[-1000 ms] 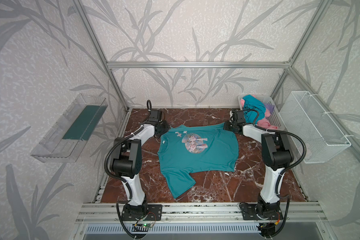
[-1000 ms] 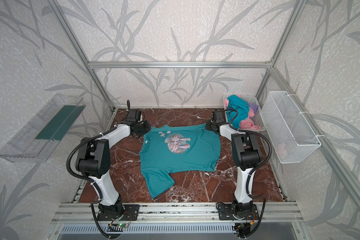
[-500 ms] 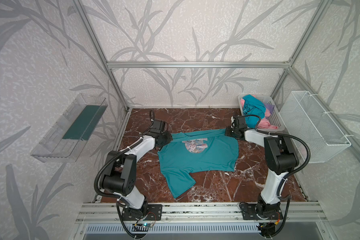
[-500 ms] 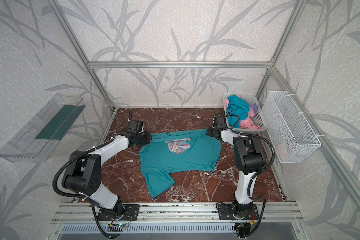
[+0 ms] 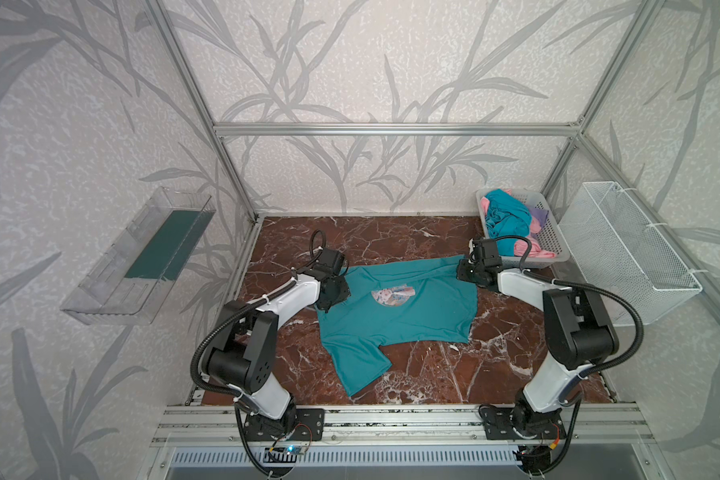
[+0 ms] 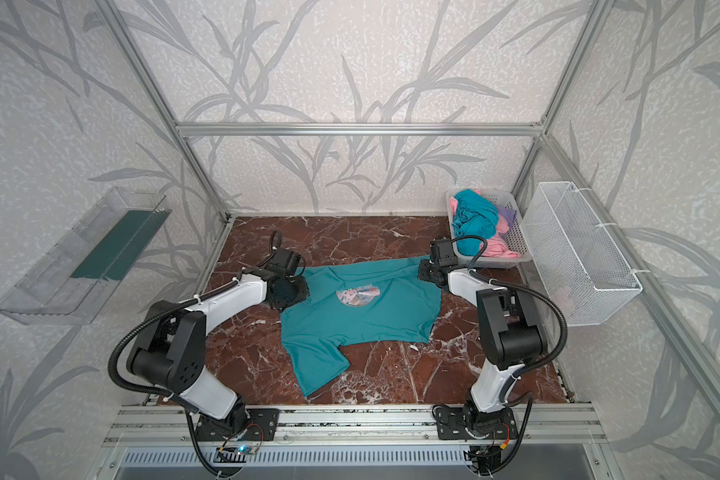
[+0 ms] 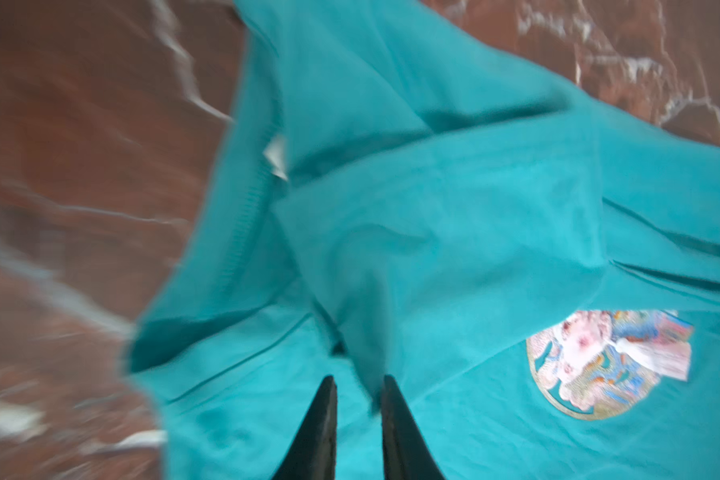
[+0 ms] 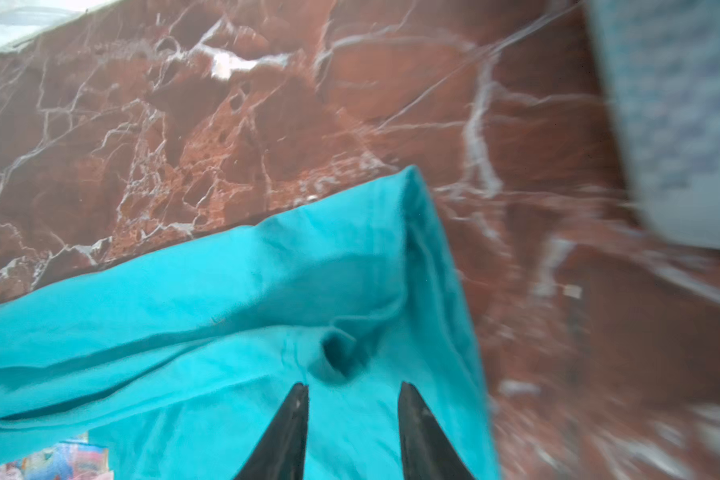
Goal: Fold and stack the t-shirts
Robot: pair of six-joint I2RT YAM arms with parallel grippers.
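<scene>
Now your left gripper [image 7: 358,378] and right gripper [image 8: 354,384] are hovering over the shirt [image 5: 412,324], jaws slightly parted, gripping nothing.

**mossy_k:** anyone make out the print [image 5: 393,296] on the teal t-shirt [image 5: 395,324]? Folded-over cloth hides its upper part.

**rigwatcher:** nope. Right wrist view chops it off at the frame edge, and the basket [image 8: 682,124] there is pure blur.

Your left arm [image 5: 292,297] and right arm [image 5: 520,284] show white links, black joints, ribbed black cables [image 5: 192,365]; 2 tapered black fingers [image 7: 321,432] each.
</scene>
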